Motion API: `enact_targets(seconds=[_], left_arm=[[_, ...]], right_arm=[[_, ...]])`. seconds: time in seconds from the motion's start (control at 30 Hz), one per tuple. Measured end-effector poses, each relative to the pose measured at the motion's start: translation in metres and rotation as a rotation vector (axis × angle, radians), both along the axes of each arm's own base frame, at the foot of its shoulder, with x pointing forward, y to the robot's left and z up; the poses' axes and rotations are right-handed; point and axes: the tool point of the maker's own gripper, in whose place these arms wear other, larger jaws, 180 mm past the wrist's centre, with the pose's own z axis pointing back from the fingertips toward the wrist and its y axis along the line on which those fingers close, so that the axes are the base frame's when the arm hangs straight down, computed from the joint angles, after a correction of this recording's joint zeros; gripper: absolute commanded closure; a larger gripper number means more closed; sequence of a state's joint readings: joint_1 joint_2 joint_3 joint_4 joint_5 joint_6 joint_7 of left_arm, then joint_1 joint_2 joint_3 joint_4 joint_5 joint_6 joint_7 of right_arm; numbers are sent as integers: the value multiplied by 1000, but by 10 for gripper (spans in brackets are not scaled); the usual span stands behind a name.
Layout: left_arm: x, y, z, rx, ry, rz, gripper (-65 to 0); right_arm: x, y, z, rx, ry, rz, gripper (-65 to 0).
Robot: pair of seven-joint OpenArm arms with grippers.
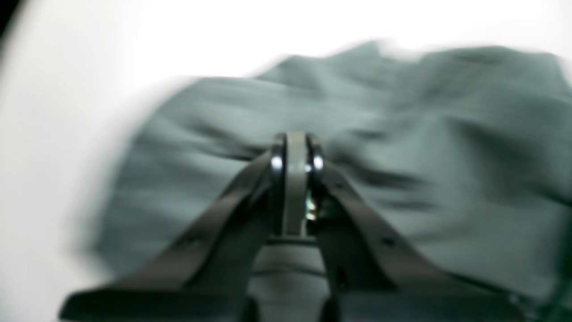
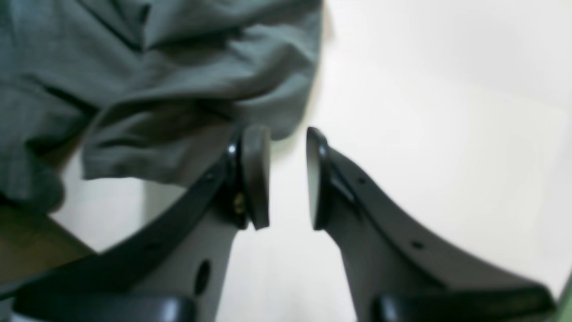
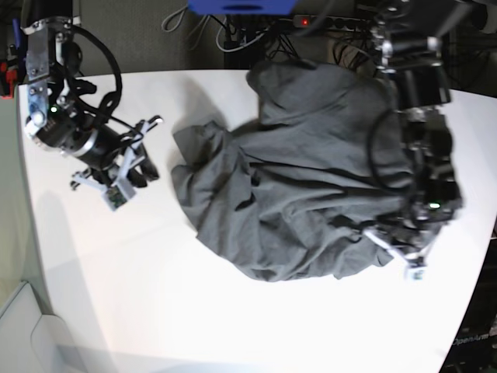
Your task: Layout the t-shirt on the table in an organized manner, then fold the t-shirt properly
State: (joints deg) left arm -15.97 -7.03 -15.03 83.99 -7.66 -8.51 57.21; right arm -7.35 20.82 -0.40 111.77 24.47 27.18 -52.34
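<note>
The dark grey t-shirt (image 3: 295, 179) lies crumpled in a heap on the white table (image 3: 155, 295), spreading from the far edge toward the middle. At the heap's right side my left gripper (image 3: 377, 233) is shut above the cloth. The left wrist view is blurred, but the closed left gripper (image 1: 295, 150) shows there with creases of the t-shirt (image 1: 402, 134) running beneath its tips. Just left of the heap my right gripper (image 3: 151, 148) stands open. In the right wrist view the right gripper (image 2: 288, 179) holds nothing, bare table (image 2: 447, 134) shows between its fingers, and the t-shirt's (image 2: 178, 67) edge lies just beyond the left finger.
Behind the table's far edge lie a power strip (image 3: 311, 19) with a red light, cables and a blue object (image 3: 241, 6). The table's rounded edge runs close past the left arm on the right side. Brown floor (image 2: 27, 246) shows beyond the table's edge in the right wrist view.
</note>
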Motion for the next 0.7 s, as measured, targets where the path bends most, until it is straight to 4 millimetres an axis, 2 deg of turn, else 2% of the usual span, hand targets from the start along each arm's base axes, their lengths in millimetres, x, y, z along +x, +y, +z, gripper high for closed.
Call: enact_targets(seconds=[0.07,0.17,0.27,0.4,0.5,0.6,0.7], left_arm=[[-6,-44,-17,-47,46,-73,-3],[-21,-106,-41,-112,91,-168,-3],[-30,-135,-67,-145,134,-206,-3],[-35,-147,-94,-162,150,-208,-3],[-30,-153,-102,-167,145,-226,-3],[-31,-140,-107,-135,135,-249,-3],[-42,-120,-110,-93,130,-263,-3]], right_arm=[[3,-6,2,-6,-8,-18,0],[10,-6,10,14,-32,-35,-2],[11,-11,10,4,-33,-50,0],[12,-11,10,5,-32,-49,0],[11,-9,10,8,-30,-45,0],[12,-10,10,8,-33,-46,0],[22,-10,18,4,-55,-47,0]])
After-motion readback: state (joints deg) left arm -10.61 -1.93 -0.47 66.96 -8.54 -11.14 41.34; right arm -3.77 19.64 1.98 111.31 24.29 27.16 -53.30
